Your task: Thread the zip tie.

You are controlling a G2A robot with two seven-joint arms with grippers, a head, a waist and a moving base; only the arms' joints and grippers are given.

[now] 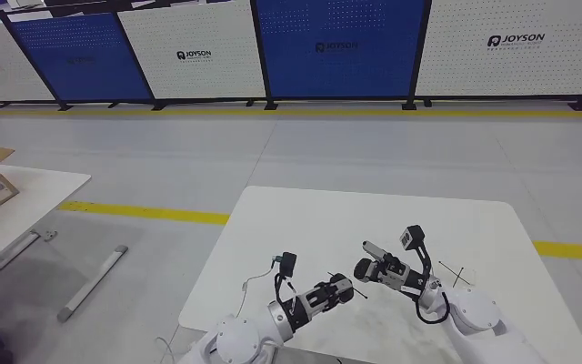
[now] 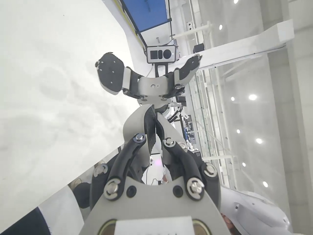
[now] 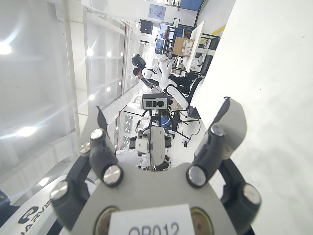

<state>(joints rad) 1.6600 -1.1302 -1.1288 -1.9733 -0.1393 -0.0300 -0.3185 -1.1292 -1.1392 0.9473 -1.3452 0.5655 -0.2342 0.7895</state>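
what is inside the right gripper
Nothing: the right gripper is open and the gap between its fingers is empty. The left wrist view shows both pads bare, so nothing is covered.

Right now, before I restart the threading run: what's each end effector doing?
Left end effector: closed; whether it holds anything cannot be told.
Right end effector: open, holding nothing.

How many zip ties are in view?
3, it seems: two zip ties lie crossed on the table by the right arm; a third shows at the shut left hand. More may be hidden.
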